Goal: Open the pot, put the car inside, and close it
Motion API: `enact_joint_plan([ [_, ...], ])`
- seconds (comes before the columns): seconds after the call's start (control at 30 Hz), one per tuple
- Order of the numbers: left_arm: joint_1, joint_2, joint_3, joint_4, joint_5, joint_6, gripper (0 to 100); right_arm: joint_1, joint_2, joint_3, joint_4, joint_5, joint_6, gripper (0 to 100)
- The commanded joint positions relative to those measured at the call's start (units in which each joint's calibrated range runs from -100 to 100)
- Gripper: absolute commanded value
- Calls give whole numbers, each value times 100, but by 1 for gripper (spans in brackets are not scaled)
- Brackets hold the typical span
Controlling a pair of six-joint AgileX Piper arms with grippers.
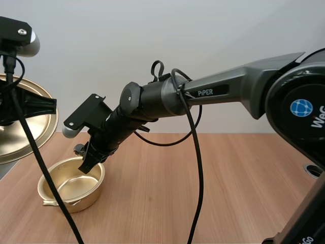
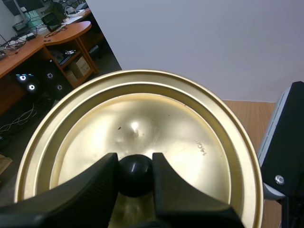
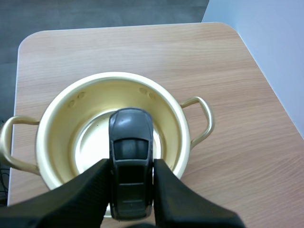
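Observation:
A gold pot (image 1: 71, 185) stands open on the table at the left, its two side handles out. My right gripper (image 1: 87, 163) hangs over the pot's rim, shut on a dark grey toy car (image 3: 130, 161). In the right wrist view the car's nose points over the pot (image 3: 61, 118) and its tail sits between my fingers (image 3: 90, 190). The gold lid (image 1: 28, 119) is held up at the far left, off the pot. My left gripper (image 2: 135, 176) is shut on the lid's black knob (image 2: 135, 173), the lid's (image 2: 190, 123) top face turned to the camera.
The wooden table (image 1: 213, 193) runs bare to the right of the pot. Its rounded corner and far edge (image 3: 28, 42) lie just beyond the pot. A white wall stands behind the table.

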Motion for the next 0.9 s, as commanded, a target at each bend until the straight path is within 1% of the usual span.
enact_joint_plan([
  [0.0,-2,-2,-1,1,-3,-3,0,4,217,-229,-1,94,2,0],
  [0.37,-2,-2,-1,1,-3,-3,0,4,1236,-1343,121,726,2,0],
  [0.5,-2,-2,-1,1,-3,-3,0,19,1565,-1580,283,862,2,0],
  [0.73,-2,1,-1,1,-3,-3,0,304,2039,-1690,145,822,2,0],
  [0.87,-2,1,-1,25,44,-3,0,407,2184,-1727,145,759,2,0],
])
